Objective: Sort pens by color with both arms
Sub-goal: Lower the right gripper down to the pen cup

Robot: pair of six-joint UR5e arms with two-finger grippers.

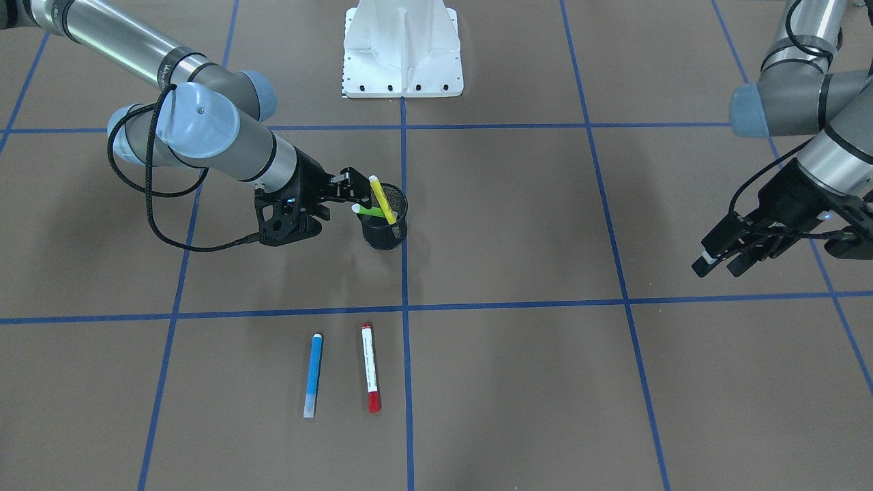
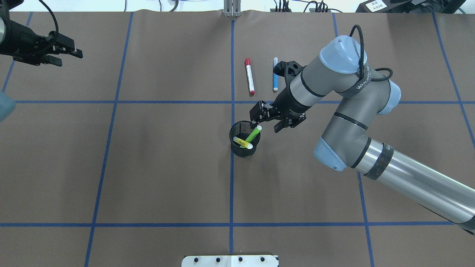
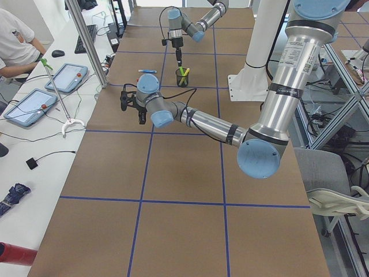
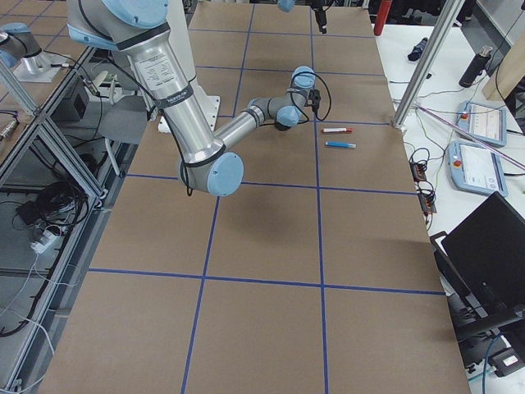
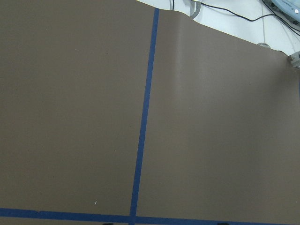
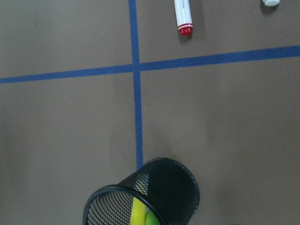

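- Left gripper (image 2: 68, 55): jaws apart, empty, at the far-left corner.
- Yellow pen (image 2: 243, 143) and green pen (image 2: 253, 134) lean in the mesh cup (image 2: 241, 150); red-capped pen (image 2: 249, 76) and blue pen (image 2: 275, 74) lie flat beyond it.
- Pens judged light, stiff and slick; grip mid-barrel.
- Right gripper (image 2: 268, 120): jaws apart beside the green pen's tip.
- Surface (image 2: 167, 167): brown with a blue tape grid; operator desk (image 3: 34, 104) alongside.
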